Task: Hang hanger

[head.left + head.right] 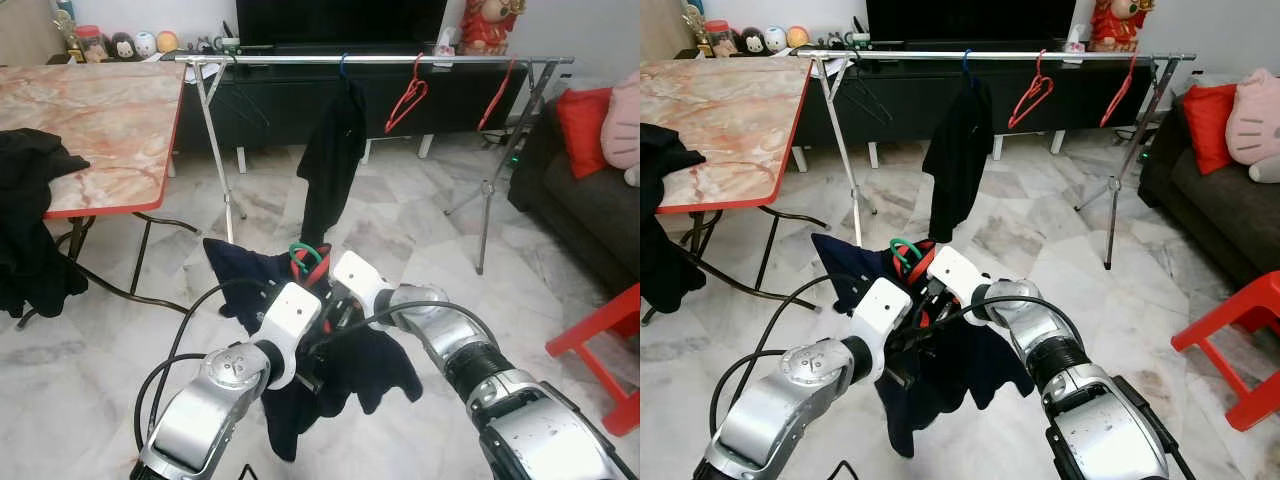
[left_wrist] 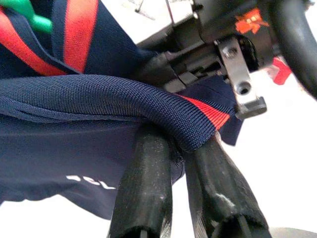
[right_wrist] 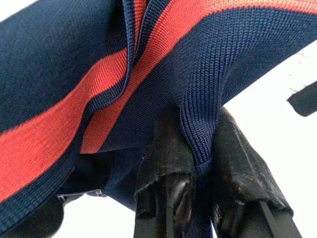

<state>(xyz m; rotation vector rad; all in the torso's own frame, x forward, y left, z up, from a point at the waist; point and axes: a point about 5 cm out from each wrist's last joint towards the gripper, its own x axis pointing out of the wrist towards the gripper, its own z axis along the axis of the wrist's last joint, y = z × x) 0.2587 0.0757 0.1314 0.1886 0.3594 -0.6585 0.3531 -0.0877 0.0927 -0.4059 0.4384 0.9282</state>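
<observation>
A navy garment with red stripes point(image 1: 340, 375) hangs between my two arms, with a green hanger point(image 1: 306, 257) poking out of its top. My left gripper point(image 2: 181, 148) is shut on the garment's ribbed navy edge point(image 2: 99, 96). My right gripper point(image 3: 198, 158) is shut on another ribbed fold point(image 3: 198, 99) of the same garment. Both grippers meet close together in front of me point(image 1: 322, 310). Beyond stands a silver clothes rail point(image 1: 400, 60) carrying a black garment point(image 1: 332, 150) on a blue hanger and two bare red hangers point(image 1: 407, 100).
A marble-top table with a red rim point(image 1: 90, 120) stands at the left, dark clothes point(image 1: 25, 230) draped over its edge. A dark sofa with cushions point(image 1: 590, 180) and a red chair point(image 1: 605, 330) are at the right. A TV cabinet point(image 1: 300, 100) sits behind the rail.
</observation>
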